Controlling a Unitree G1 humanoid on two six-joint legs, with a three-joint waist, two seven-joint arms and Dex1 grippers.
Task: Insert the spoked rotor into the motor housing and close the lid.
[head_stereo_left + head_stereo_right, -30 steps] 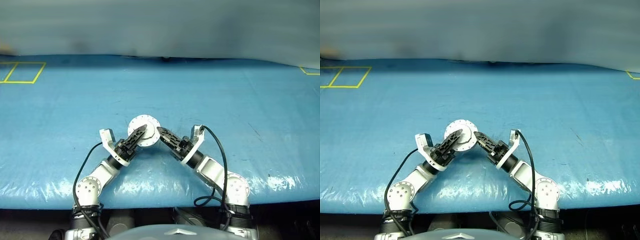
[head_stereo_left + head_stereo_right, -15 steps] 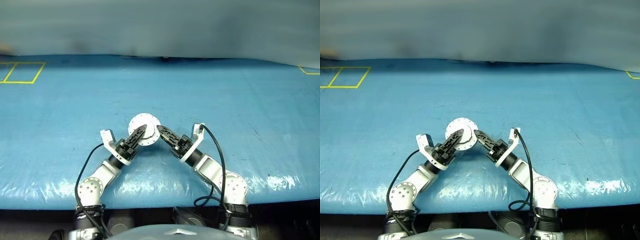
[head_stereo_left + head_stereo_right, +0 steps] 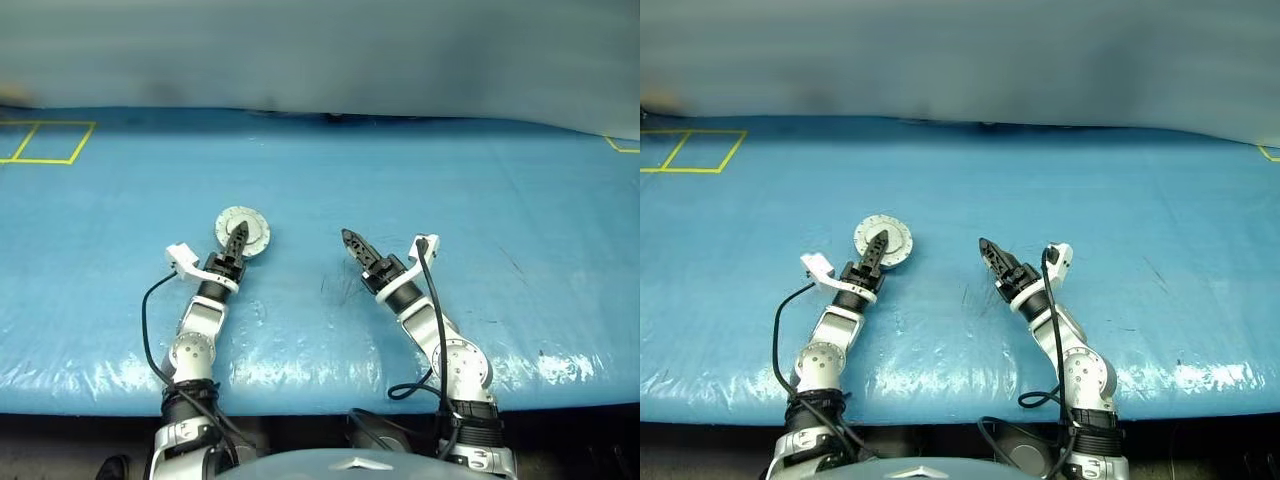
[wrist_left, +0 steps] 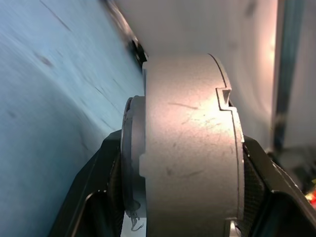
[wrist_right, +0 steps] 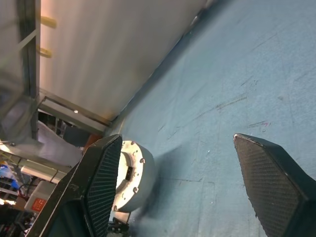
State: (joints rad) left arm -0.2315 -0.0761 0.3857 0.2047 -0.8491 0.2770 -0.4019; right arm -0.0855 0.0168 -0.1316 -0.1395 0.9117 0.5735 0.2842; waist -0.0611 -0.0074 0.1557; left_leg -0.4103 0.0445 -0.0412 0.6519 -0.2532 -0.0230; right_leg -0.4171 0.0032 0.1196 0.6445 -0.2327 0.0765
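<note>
Grey casing fills the left wrist view: the motor housing (image 4: 187,148) sits closed, its lid (image 4: 131,163) seated flush against it, and the black fingers (image 4: 91,197) of the left gripper (image 3: 238,235) press its two flat faces, one on each side. What lies inside the closed case cannot be seen; the spoked rotor is presumably shut within, though no view confirms it.

From the head views, the left gripper holds the housing roughly flat over the blue bench (image 3: 450,180), left of centre, with the round face and its ring of small screws turned toward the camera. Whether its lower rim touches the bench is hard to tell.

Well apart to the right, the right gripper (image 3: 352,240) hovers with nothing in it. In the right wrist view its fingers (image 5: 106,182) stand wide, with bare blue bench between them and the housing beyond one fingertip.

At the far left corner of the bench, yellow tape (image 3: 45,142) marks out rectangles.
</note>
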